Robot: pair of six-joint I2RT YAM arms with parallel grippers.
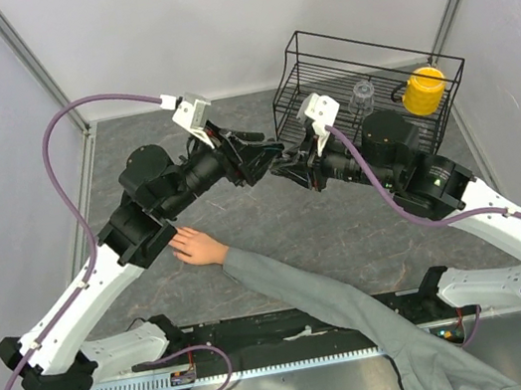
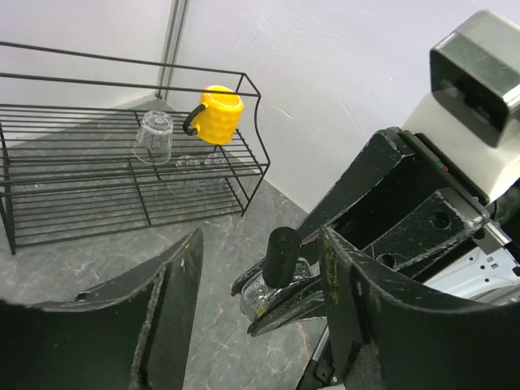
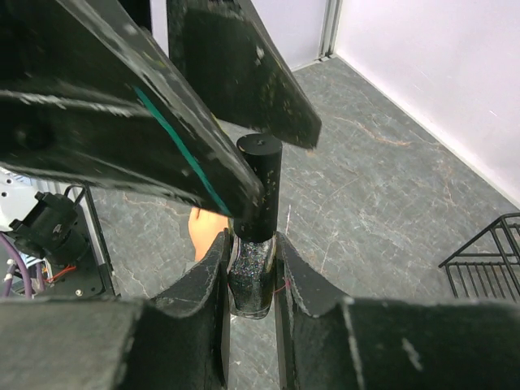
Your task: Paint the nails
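A bare hand (image 1: 197, 247) with a long grey sleeve (image 1: 329, 294) lies palm down on the table, its fingertips tucked under my left arm. The nails are too small to make out. My right gripper (image 3: 252, 244) is shut on a small glittery bottle (image 3: 250, 284) with a tall black cap (image 3: 260, 187), held above the table. My left gripper (image 2: 262, 244) stands open, its fingers (image 2: 175, 301) straddling the cap (image 2: 280, 256) with a wide gap on one side. In the top view the left gripper (image 1: 262, 159) and the right gripper (image 1: 288, 168) meet mid-table, beyond the hand.
A black wire rack (image 1: 321, 78) stands at the back right with a yellow mug (image 1: 424, 90) and an upturned clear glass (image 1: 362, 96) on it. White walls close in the grey stone-patterned table (image 1: 277, 232). The sleeve crosses the near edge between my arm bases.
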